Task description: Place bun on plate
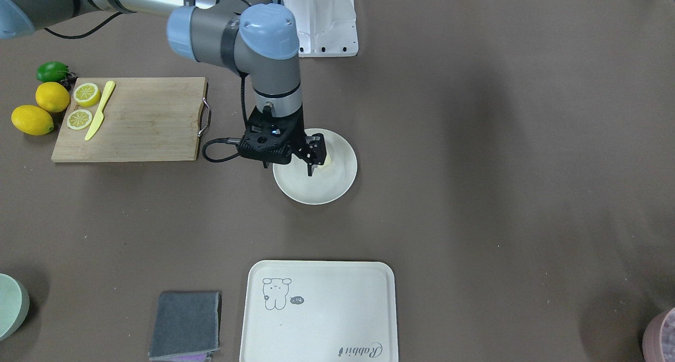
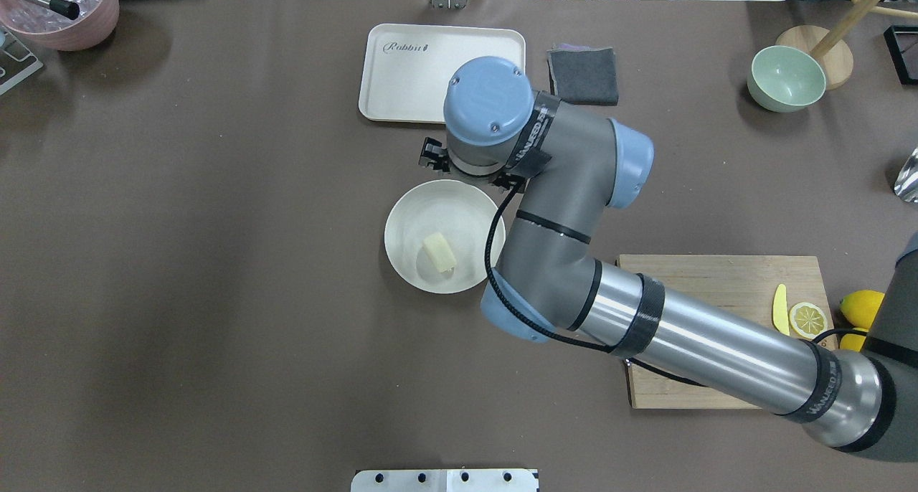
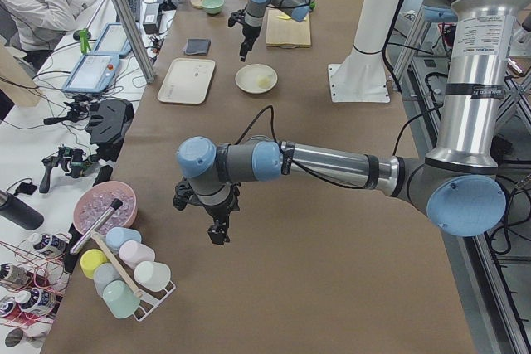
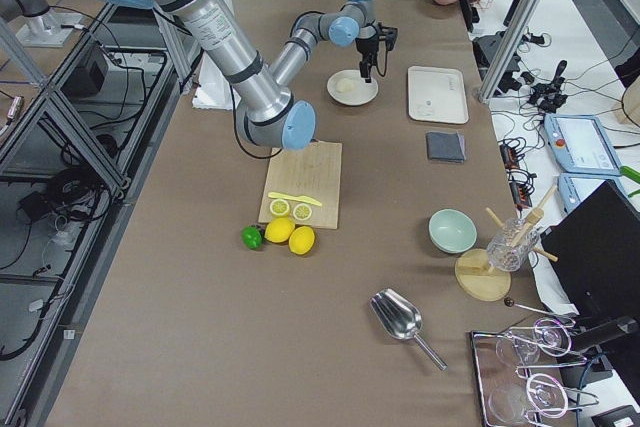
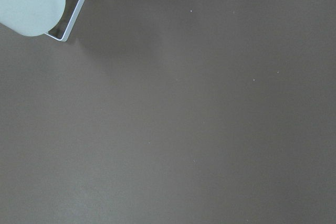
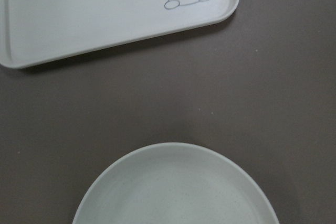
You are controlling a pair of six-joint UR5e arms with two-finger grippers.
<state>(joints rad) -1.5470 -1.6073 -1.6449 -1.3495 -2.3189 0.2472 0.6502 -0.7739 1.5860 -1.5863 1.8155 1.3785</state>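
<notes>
Bun (image 2: 439, 252) lies on the plate (image 2: 409, 212), below my right gripper (image 1: 314, 164) and slightly back toward my base, free of it. Its jaws are spread. Can't tell the same for my left gripper (image 3: 217, 234), far off. Placement looks done; only retreat remains.

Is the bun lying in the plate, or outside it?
In the plate: the overhead view shows the bun lying inside its rim.
</notes>
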